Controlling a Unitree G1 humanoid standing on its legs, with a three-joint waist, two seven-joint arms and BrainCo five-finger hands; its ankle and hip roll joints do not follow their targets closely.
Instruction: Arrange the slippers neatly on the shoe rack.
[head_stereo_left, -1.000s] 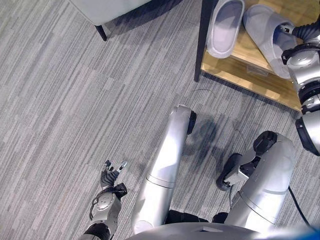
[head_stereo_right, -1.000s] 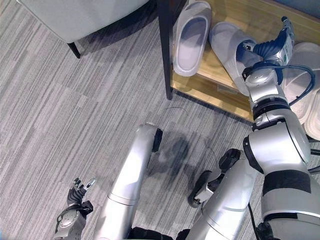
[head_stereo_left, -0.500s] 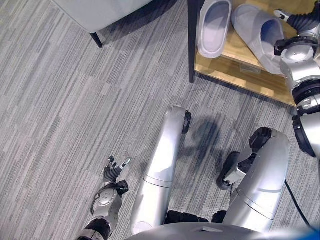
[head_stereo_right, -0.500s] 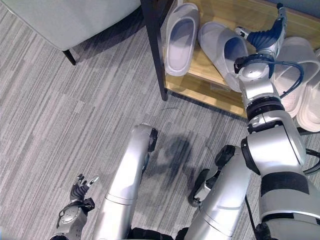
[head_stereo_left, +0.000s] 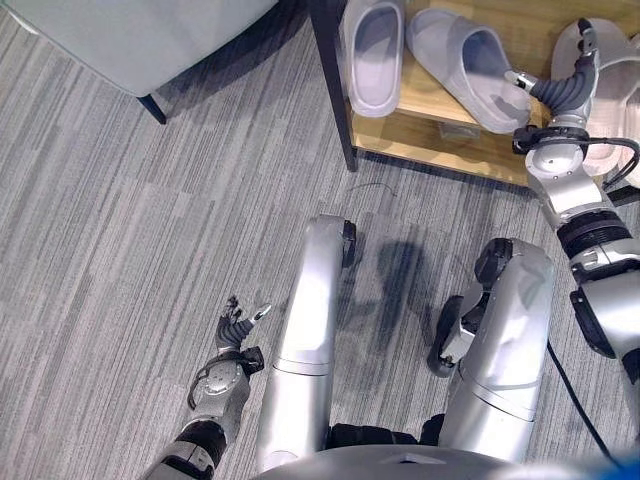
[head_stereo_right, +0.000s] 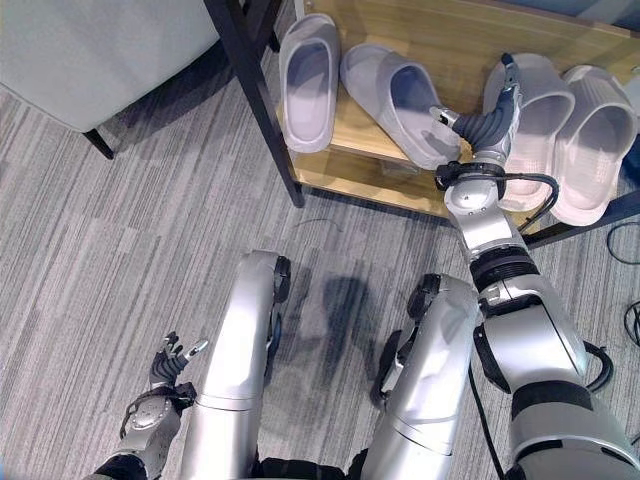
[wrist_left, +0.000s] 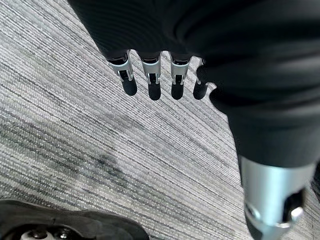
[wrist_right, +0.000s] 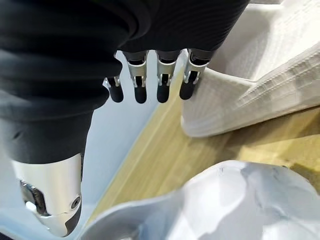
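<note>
The shoe rack (head_stereo_right: 440, 40) is showing a smooth, light wooden shelf with visible grain, carried on matt black posts that look like metal. On that shelf, two grey slippers (head_stereo_right: 395, 100) are looking like smooth, matt foam or rubber, and beside them the paler white slippers (head_stereo_right: 590, 140) are showing a finely ribbed, cloth-like surface in the right wrist view. Below the rack, the floor (head_stereo_left: 120, 220) is wearing a rough, streaked grey carpet.

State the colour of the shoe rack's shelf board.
Light natural wood on the shelf board, best in the right eye view.
</note>
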